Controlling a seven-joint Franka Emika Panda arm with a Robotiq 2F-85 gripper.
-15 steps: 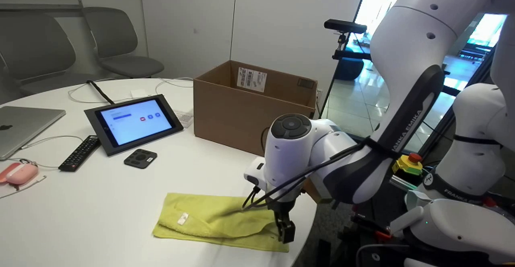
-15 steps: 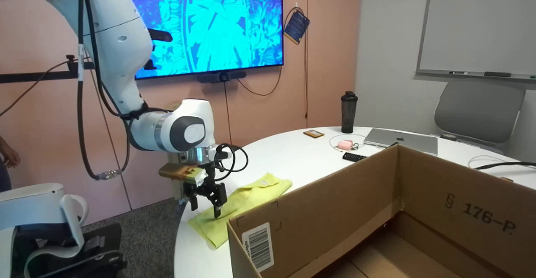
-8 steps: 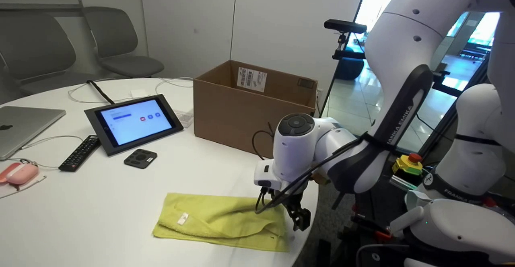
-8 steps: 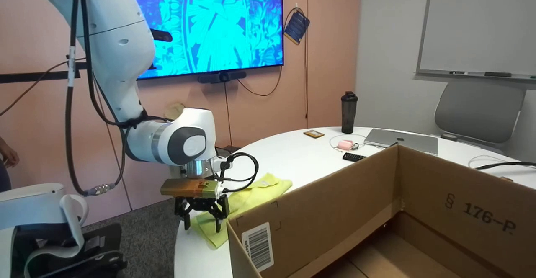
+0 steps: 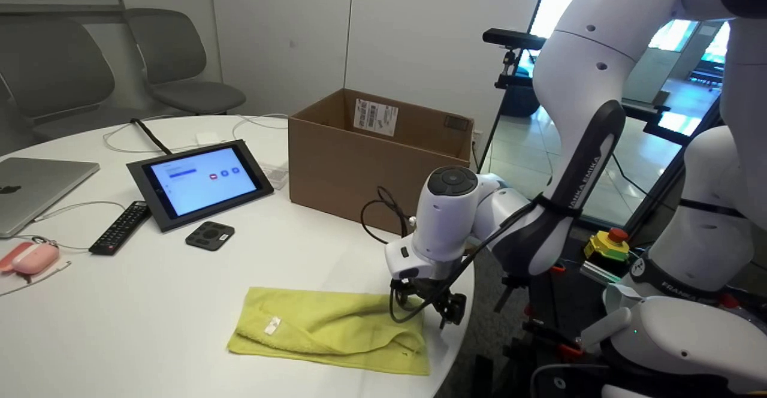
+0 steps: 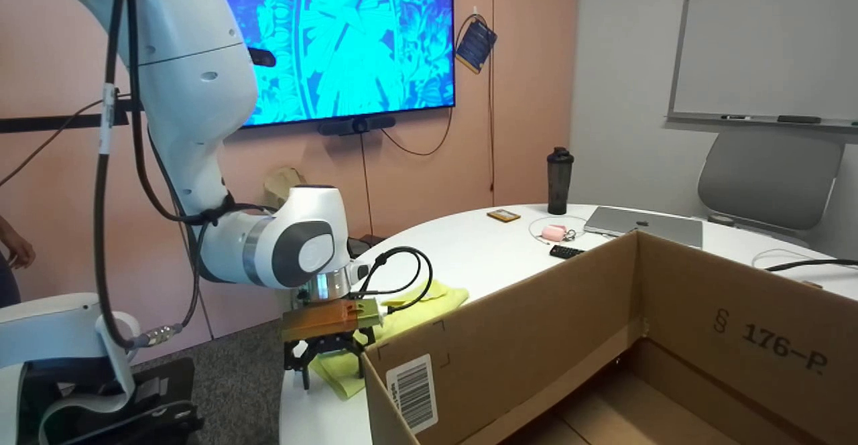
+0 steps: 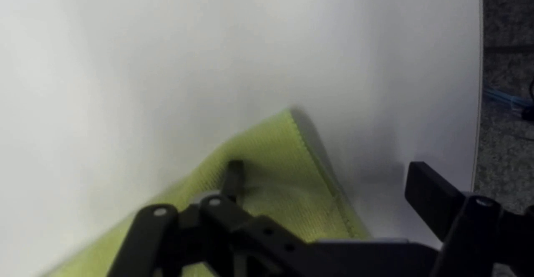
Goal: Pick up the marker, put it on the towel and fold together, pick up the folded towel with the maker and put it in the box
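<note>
We see the yellow towel [image 5: 317, 329] partly below the wide-spread fingers [image 7: 434, 200] of the gripper [image 7: 327, 181]: one over the cloth, the other past its edge in the wrist view. Near them, only an exterior view shows us the floor of the box [image 6: 529, 338].

On the table [image 5: 150, 308] — lit tablet [image 5: 204, 181], remote [image 5: 120, 228] just beside it, closed laptop [image 5: 42, 191], upright bottle [image 6: 559, 181]. I note the wall television [image 6: 355, 43] glowing blue — grey chairs [image 5: 171, 50] near the table.

Tabletop [image 5: 311, 260] and box [image 5: 353, 173] in both exterior views, from slightly above; close, downward wrist view, towel [image 7: 292, 197] at six o'clock.
</note>
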